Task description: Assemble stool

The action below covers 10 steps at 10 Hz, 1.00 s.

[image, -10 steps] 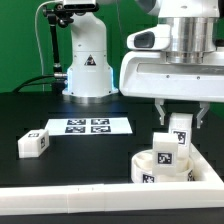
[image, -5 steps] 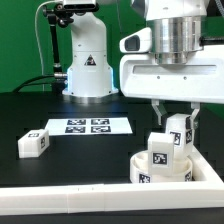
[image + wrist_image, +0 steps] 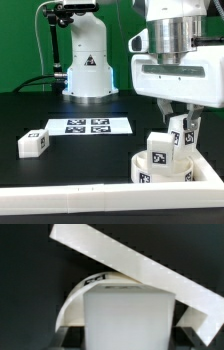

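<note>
White plastic block leg (image 3: 181,137) sits clamped in my tool (image 3: 181,127), tilted over the thick round white seat (image 3: 143,165) on the black worktop (image 3: 90,152).

Green wall (image 3: 18,40): plain, evenly lit, well behind the hand (image 3: 181,128); black worktop (image 3: 100,155): matte, faint sheen, beneath the hand; marker board (image 3: 87,126): flat on the worktop, well apart from the hand toward the exterior view's left; white border wall (image 3: 60,193): along the near edge, in front of the hand; black cable (image 3: 46,50): against the green wall, far from the hand.
</note>
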Available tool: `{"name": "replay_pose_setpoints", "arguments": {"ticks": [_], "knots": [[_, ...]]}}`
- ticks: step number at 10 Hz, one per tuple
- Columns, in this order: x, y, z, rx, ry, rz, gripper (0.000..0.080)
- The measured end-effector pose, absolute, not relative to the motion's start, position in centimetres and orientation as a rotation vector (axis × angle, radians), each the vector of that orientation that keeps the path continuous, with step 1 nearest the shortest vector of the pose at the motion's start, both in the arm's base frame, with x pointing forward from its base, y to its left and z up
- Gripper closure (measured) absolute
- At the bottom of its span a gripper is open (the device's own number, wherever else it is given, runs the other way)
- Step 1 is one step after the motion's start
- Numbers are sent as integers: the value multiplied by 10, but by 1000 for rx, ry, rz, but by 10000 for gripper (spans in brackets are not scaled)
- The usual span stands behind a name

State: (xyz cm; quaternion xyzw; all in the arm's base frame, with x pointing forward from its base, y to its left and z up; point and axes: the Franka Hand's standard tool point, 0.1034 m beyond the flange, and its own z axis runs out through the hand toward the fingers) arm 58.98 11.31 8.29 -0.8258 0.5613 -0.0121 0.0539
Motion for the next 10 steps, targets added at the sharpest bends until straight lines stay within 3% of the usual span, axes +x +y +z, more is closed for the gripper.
{"name": "replay_pose_setpoints", "arguments": {"ticks": [10], "knots": [[591,115,82,-1811,2365,86,459]]}}
